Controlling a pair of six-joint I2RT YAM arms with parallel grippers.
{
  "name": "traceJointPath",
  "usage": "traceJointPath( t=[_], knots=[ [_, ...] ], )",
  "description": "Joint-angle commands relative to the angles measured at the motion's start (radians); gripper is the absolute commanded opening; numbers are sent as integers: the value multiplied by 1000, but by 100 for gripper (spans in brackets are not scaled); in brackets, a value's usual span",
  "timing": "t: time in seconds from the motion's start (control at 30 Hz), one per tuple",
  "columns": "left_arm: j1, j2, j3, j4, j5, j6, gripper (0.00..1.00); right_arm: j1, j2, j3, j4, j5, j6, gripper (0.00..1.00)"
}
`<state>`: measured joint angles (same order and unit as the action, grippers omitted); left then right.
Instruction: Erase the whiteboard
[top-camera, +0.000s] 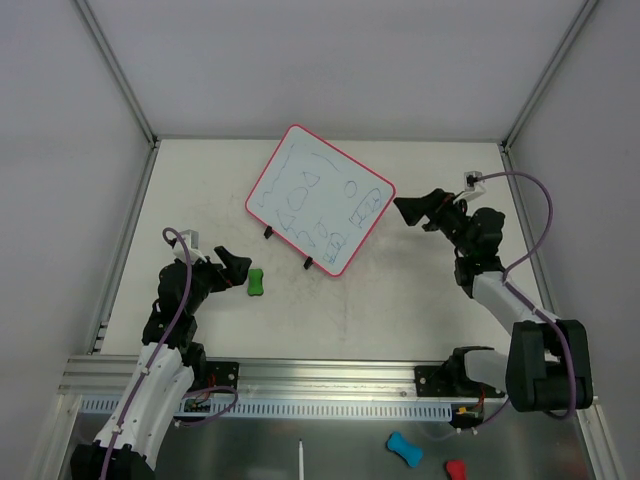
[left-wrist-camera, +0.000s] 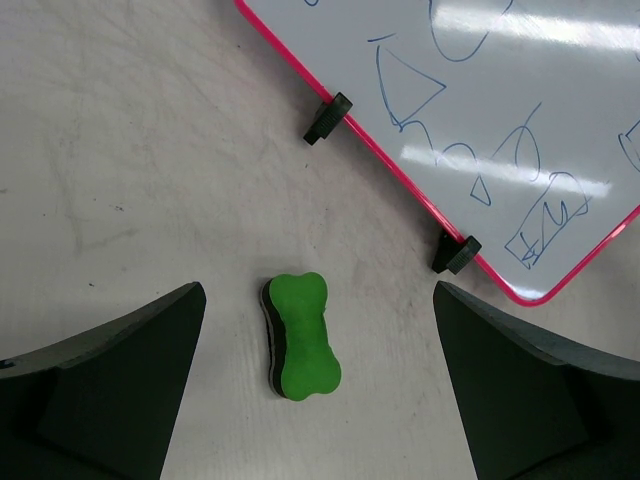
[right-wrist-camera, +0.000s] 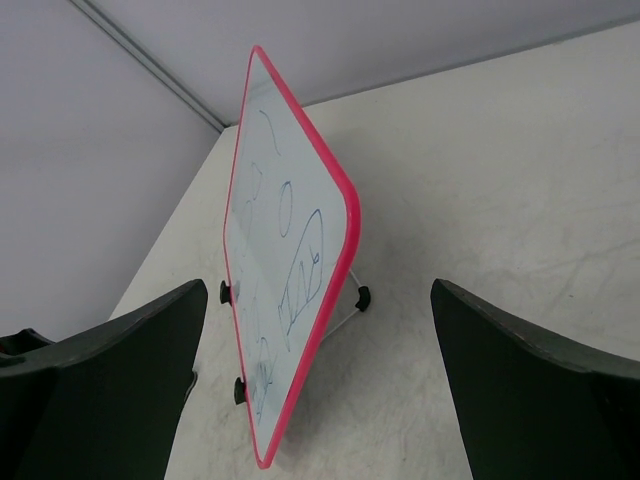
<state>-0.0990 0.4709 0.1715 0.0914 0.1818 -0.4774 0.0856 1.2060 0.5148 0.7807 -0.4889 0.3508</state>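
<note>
At the left we see the left end effector (top-camera: 236, 270), jaws spread wide and empty, just short of one green bone-shaped foam eraser (top-camera: 256, 283) on the scuffed white table (top-camera: 400, 290). At centre stands the one whiteboard (top-camera: 320, 200), glossy, pink-framed, round-cornered and blue-scribbled, tilted on two black feet (top-camera: 268, 233). Just beside its right edge the right end effector (top-camera: 415, 210) gapes, holding nothing.

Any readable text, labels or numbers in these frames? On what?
No readable text in any view.
whiteboard: blue marker scribbles, only triangles, ovals and loops.
boxed squiggle near the board's corner: looks letter-like, but cannot be read as a word.
green eraser: no label or brand showing.
</note>
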Motion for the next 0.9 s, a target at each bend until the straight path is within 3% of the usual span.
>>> traceJointPath(
  t=[0.0, 0.27, 0.4, 0.5, 0.63, 0.87],
  knots=[
    [-4, 0, 31, 31, 25, 20, 99, -56, -17, 34, 98, -19, -6, 99],
    [-4, 11, 28, 51, 36, 20, 99, -79, 65, 36, 187, -37, 59, 99],
    [-4, 11, 31, 54, 42, 20, 99, -81, 136, -7, 310, 7, 177, 99],
    [-4, 8, 26, 59, 48, 19, 99, -81, 205, -62, 507, -10, 220, 99],
    [-4, 5, 25, 65, 53, 16, 99, -81, 208, -53, 483, -45, 221, 99],
    [-4, 2, 26, 64, 59, 23, 99, -81, 314, -4, 581, -131, 273, 88]
  ],
)
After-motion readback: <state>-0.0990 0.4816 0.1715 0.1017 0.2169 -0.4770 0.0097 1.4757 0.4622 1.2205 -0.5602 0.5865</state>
